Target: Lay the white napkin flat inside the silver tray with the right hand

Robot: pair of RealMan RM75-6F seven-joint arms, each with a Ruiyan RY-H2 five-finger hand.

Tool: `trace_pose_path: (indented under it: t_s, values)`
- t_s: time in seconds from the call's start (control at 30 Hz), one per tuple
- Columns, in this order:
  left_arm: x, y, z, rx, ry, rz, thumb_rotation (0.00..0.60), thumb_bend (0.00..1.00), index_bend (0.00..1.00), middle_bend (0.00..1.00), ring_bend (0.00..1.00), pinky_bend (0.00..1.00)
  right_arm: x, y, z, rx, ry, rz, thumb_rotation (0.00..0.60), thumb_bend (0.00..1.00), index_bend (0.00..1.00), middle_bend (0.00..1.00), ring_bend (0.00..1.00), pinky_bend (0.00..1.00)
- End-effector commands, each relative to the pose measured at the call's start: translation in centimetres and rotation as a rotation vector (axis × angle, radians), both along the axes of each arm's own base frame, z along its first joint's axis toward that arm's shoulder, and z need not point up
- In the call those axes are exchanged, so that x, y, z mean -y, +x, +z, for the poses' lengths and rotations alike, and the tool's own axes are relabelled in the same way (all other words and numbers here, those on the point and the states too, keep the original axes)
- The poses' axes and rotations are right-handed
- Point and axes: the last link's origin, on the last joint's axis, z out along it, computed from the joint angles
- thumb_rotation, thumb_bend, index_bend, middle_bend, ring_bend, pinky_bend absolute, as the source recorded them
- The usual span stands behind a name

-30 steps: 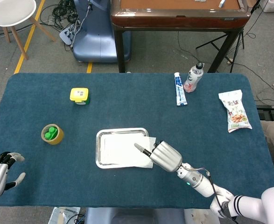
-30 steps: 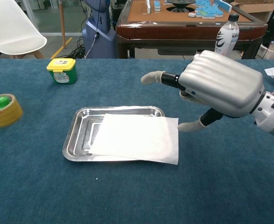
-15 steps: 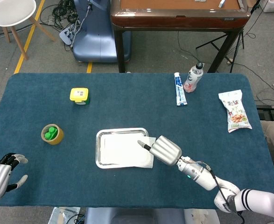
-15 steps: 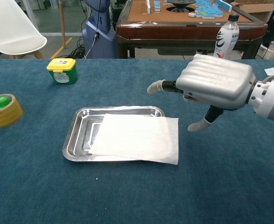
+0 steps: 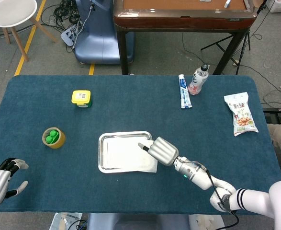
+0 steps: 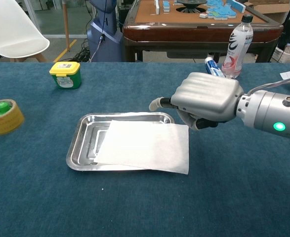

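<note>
Chest view, far left: a tape roll (image 6: 2, 116) with green caps sits at the frame's edge, and a yellow-lidded tub (image 6: 65, 74) stands further back; both lie well apart from the work and look like bystanders. In the head view the left hand (image 5: 0, 182) hangs at the lower left corner over the table, fingers spread and holding nothing, presumably parked since the task belongs to the other arm.

At centre lies the tray (image 6: 80, 140) with the napkin (image 6: 145, 147) spread over its right part. The sheet is flat but not inside: its right and near edges overhang the rim onto the blue cloth, so by my reading the task is unfinished.

Just right of the tray's far corner hovers the right hand (image 6: 199, 100), palm down, one finger (image 6: 158, 103) pointing left over the rim and the rest curled under, gripping nothing. That pose suits nudging or pressing the overhanging edge leftward into the tray.

At upper right stand a bottle (image 6: 234, 44) and a tube (image 6: 213, 65), and the head view shows a snack bag (image 5: 241, 114) far right, all away from the action.
</note>
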Motion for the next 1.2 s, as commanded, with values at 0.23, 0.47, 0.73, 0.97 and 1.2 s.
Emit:
trace_pose_path:
  t_s: [0.23,0.47,0.73,0.97,1.2]
  values:
    - [0.0,0.0,0.0,-0.001,-0.002,0.002,0.6,0.23,0.41,0.35,0.23,0.48,0.2,0.3,-0.6,-0.061,0.013,-0.03,0.6,1.0,0.18,1.0,0.92,1.0]
    - [0.1,0.0,-0.1,-0.002,-0.001,0.001,0.6,0.23,0.41,0.35,0.23,0.48,0.1,0.7,-0.7,-0.102,0.019,-0.045,0.6,1.0,0.24,1.0,0.92,1.0]
    - [0.2,0.0,0.0,-0.003,0.001,-0.001,0.6,0.23,0.41,0.35,0.23,0.48,-0.2,0.7,-1.2,-0.149,0.04,-0.049,0.6,1.0,0.28,1.0,0.92,1.0]
    - [0.3,0.1,0.1,-0.004,0.003,-0.002,0.6,0.23,0.41,0.35,0.23,0.48,-0.6,0.6,-1.9,-0.158,0.06,-0.053,0.6,1.0,0.28,1.0,0.92,1.0]
    - [0.4,0.1,0.2,-0.009,0.001,0.0,0.6,0.23,0.41,0.35,0.23,0.48,-0.9,0.6,-2.7,-0.155,0.078,-0.058,0.6,1.0,0.28,1.0,0.92,1.0]
